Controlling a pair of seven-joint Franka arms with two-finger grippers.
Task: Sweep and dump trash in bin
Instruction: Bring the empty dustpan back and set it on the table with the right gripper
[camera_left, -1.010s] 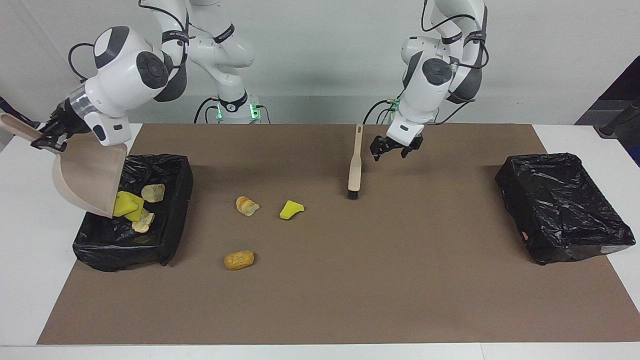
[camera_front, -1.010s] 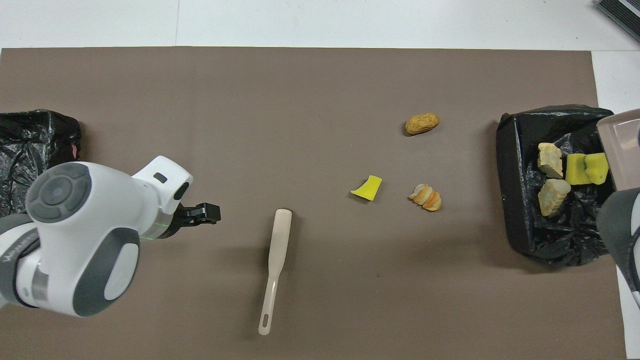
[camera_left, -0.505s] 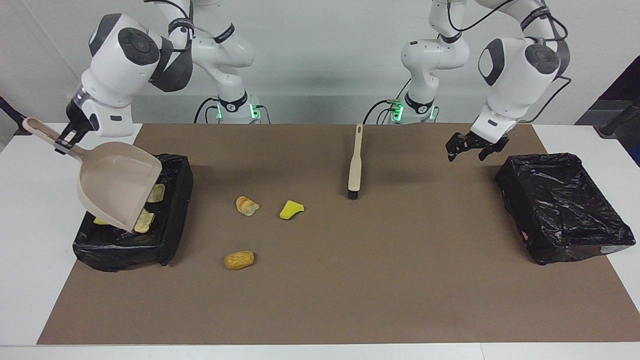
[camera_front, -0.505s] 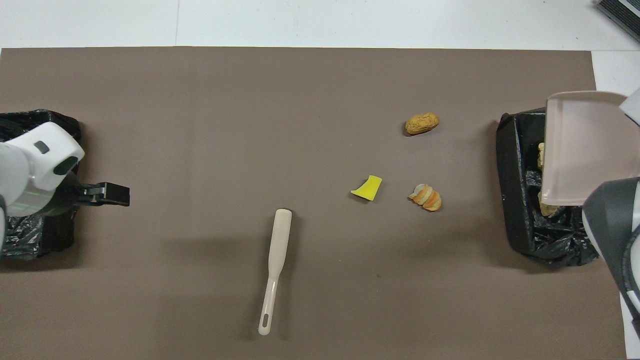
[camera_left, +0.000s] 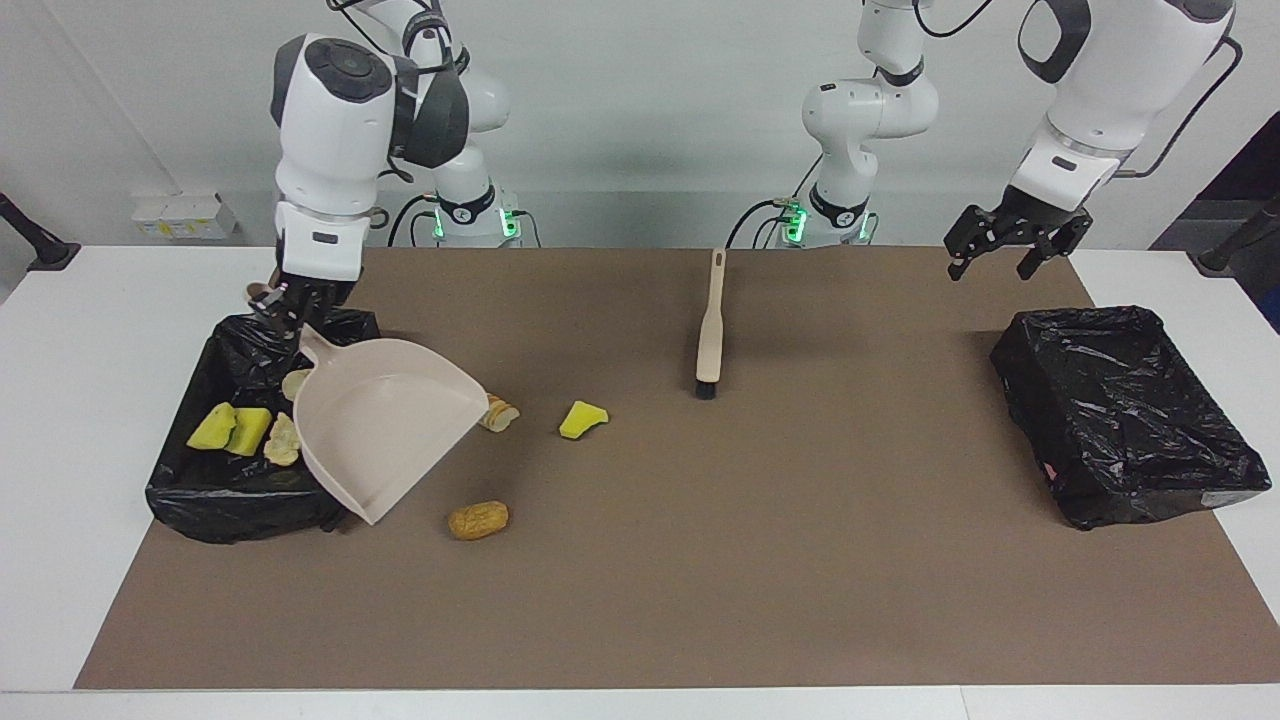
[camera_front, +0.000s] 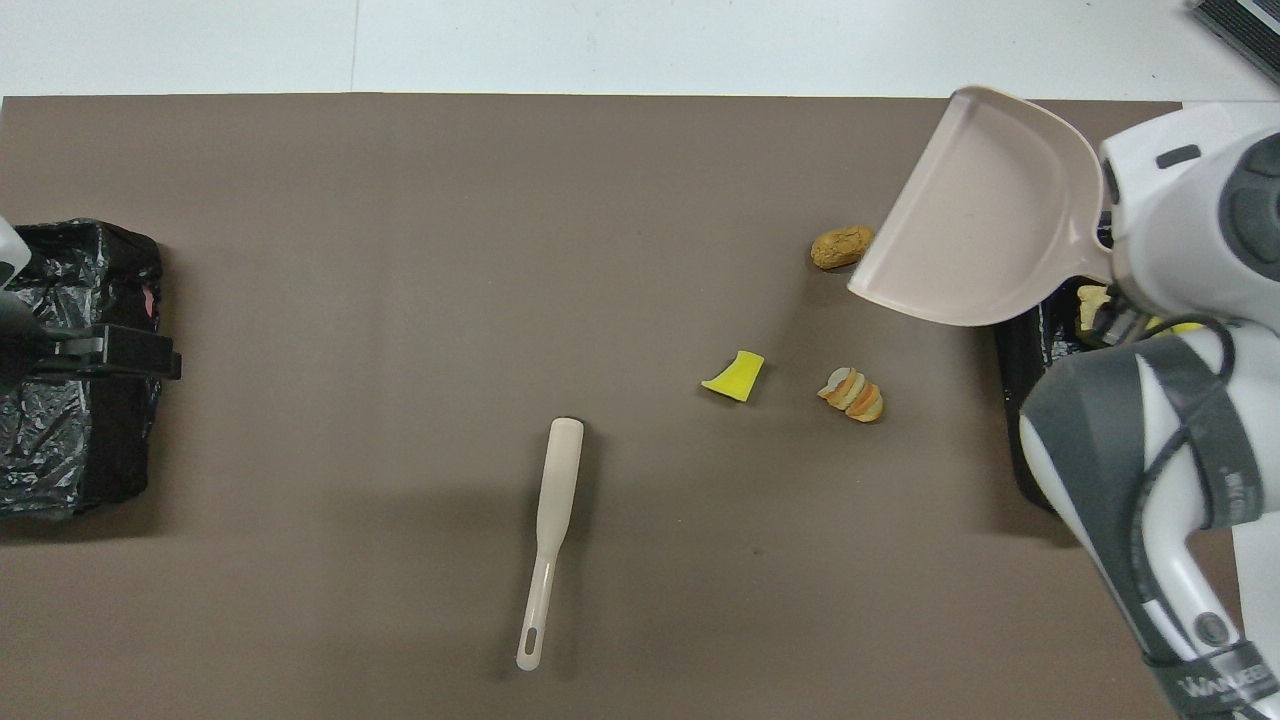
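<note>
Holding the beige dustpan (camera_left: 385, 425) by its handle with the right jaws, clenched on it, over the black-lined bin (camera_left: 200, 500) at the right arm's end of the desk (camera_left: 60, 400). Tilted pan, open mouth turned toward the middle of the brown mat (camera_left: 800, 560), body partly over the bin's edge; cannot tell if its lowest corner touches the mat.

Inside this bin: two yellow-green sponge chunks (camera_left: 230, 430) side by side, one pale bread lump (camera_left: 283, 440) touching them, and one more bread lump (camera_left: 293, 383) half hidden by the pan.

Remaining on the mat, three pieces of trash:
- sliced bread piece (camera_front: 852, 393), just beside the pan's mouth
- yellow-green wedge (camera_front: 735, 376), near it, toward the left arm's end
- brown pastry lump (camera_front: 842, 246), farther from the robots than the other two

Lying flat near the middle of the mat, nearer to the robots than the wedge: the beige brush (camera_left: 708, 330), black bristles pointing away from the robots, touched by nothing.

Left jaws released and holding nothing, raised in the air by the second black-lined bin (camera_left: 1130, 420) at the left arm's end; waiting there.
</note>
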